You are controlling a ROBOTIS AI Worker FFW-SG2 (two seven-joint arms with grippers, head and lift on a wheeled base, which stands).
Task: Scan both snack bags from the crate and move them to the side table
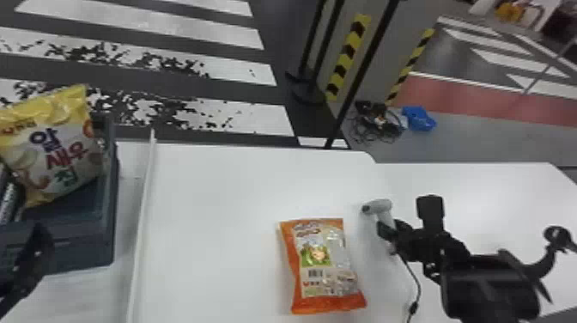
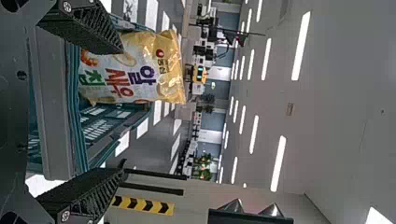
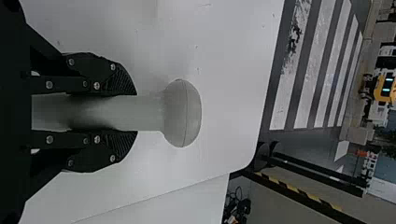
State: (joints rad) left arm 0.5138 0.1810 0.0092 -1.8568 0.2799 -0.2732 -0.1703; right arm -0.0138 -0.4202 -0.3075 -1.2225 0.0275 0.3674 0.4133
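Observation:
At the far left of the head view, my left gripper point(image 1: 36, 247) is beside the dark crate point(image 1: 109, 227). A yellow and white snack bag point(image 1: 64, 146) leans upright in that crate. In the left wrist view the left gripper point(image 2: 122, 107) stands wide open, the yellow bag point(image 2: 135, 70) beyond its fingers. An orange snack bag point(image 1: 320, 266) lies flat on the white table. To its right my right gripper point(image 1: 388, 234) holds the grey scanner point(image 1: 380, 206). The right wrist view has the right gripper point(image 3: 135, 113) shut on the handle of the scanner point(image 3: 180, 113).
A thin raised white edge point(image 1: 144, 206) runs between the crate and the orange bag. The scanner's cable point(image 1: 414, 279) hangs down on the white table point(image 1: 214, 193). Black posts point(image 1: 365, 73) stand on the floor behind.

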